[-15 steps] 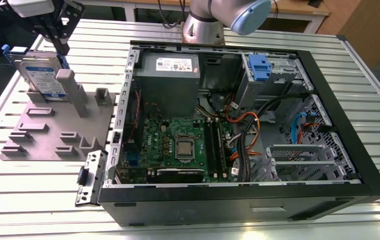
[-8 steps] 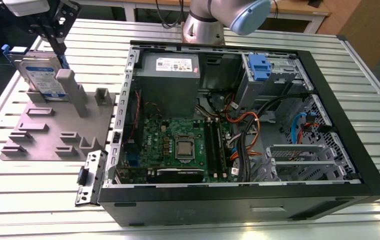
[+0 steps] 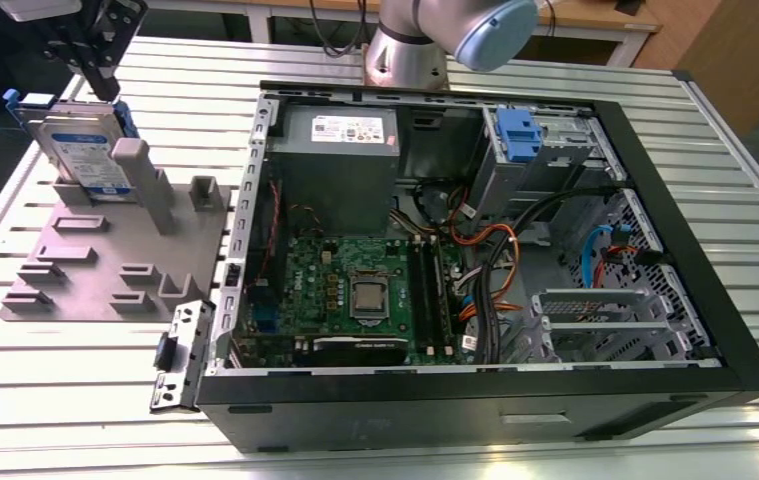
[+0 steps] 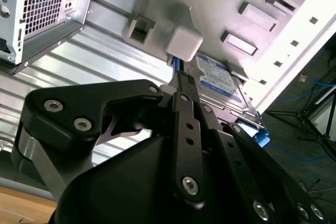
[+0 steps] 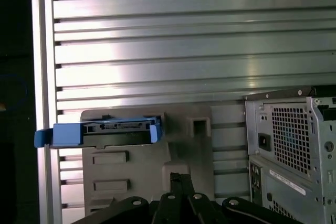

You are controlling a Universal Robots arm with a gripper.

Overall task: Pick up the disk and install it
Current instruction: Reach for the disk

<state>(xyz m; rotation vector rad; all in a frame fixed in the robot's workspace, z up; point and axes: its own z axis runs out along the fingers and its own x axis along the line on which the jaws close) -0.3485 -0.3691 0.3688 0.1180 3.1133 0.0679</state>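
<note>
Closed jaws hover above disk (image 3: 86, 150) standing on edge, long axis upright.

The exterior view looks down steeply from high over the open computer case (image 3: 486, 400) and bench (image 3: 86, 400). The first wrist view faces straight down from well above; the second wrist view peers close along the tool (image 4: 178, 82). All share the grey fixture (image 3: 86, 270) and disk (image 3: 83, 140).

In the exterior view I find the gripper (image 3: 103, 85), at ten o'clock from the computer case (image 3: 486, 395), cut off by the frame's edge. Posts of the grey fixture (image 3: 92, 275) hide the lower part of the disk (image 3: 75, 140).
</note>
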